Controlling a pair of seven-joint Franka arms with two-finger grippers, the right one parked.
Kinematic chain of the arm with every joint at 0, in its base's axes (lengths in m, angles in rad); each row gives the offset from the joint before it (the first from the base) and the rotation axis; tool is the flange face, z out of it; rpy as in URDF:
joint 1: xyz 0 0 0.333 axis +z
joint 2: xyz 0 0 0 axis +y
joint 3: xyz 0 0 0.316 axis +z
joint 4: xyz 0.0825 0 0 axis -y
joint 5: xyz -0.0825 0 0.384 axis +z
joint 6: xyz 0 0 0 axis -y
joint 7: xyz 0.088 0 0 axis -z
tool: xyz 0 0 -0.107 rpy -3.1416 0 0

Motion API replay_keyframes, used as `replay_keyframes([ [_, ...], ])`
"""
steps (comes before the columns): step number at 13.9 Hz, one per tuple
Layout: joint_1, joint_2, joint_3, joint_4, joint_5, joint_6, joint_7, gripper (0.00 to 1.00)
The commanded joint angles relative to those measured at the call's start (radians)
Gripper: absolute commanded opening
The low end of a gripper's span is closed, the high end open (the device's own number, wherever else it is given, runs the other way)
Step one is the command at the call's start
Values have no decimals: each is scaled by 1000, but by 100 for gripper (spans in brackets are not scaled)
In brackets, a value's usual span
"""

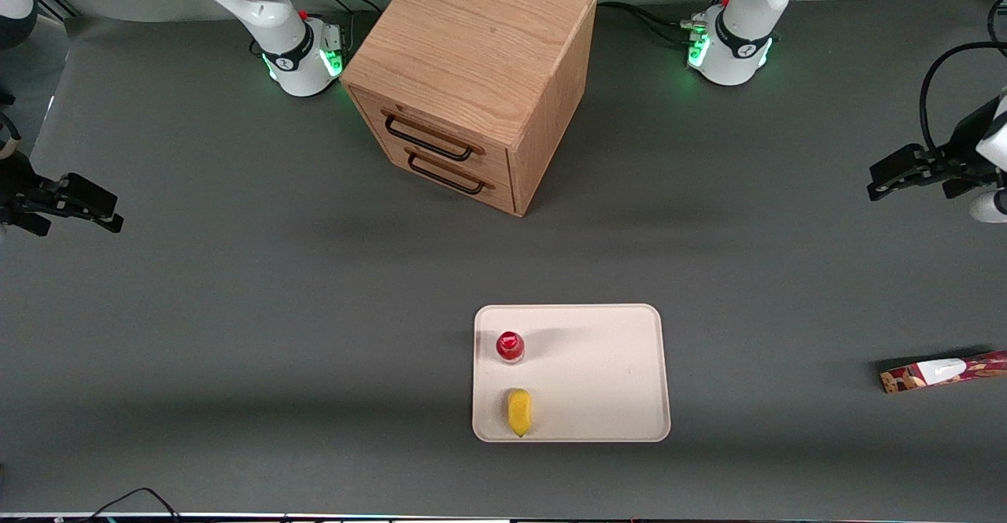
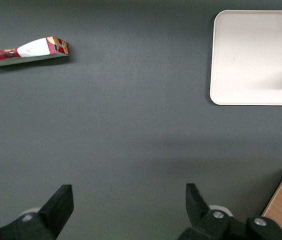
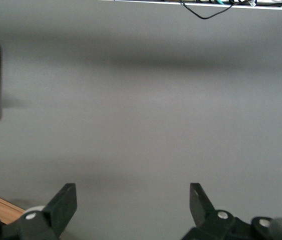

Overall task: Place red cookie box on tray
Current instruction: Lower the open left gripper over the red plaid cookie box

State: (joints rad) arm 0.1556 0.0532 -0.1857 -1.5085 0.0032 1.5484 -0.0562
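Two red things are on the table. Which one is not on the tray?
The red cookie box: it lies on the bare table toward the working arm's end, apart from the tray. The red-capped bottle stands on the tray. The open gripper hangs above the table.

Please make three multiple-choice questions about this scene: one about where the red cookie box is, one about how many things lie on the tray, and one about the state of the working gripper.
1. Where is the red cookie box?
A. On the tray
B. On the table, toward the working arm's end
C. On top of the wooden cabinet

2. How many things lie on the tray?
A. None
B. Two
C. Four

3. What is the state of the gripper?
A. Open, holding nothing
B. Shut on the box
C. Shut on the bottle

Answers:
1. B, the box lies on the grey table, well apart from the tray.
2. B, only a red-capped bottle and a yellow lemon-like item are on it.
3. A, the wrist view shows its fingers spread wide above bare table, nearer the box than the wooden cabinet.
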Motion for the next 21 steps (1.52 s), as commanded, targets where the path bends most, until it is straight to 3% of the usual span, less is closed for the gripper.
replay_keyframes([
  [1,-5,-4,3,2,-15,-27,2,100],
  [5,7,14,5,7,-11,14,103,100],
  [10,93,151,65,7,26,270,601,100],
  [14,156,264,65,7,152,432,896,100],
  [21,242,571,65,80,150,766,1404,100],
])
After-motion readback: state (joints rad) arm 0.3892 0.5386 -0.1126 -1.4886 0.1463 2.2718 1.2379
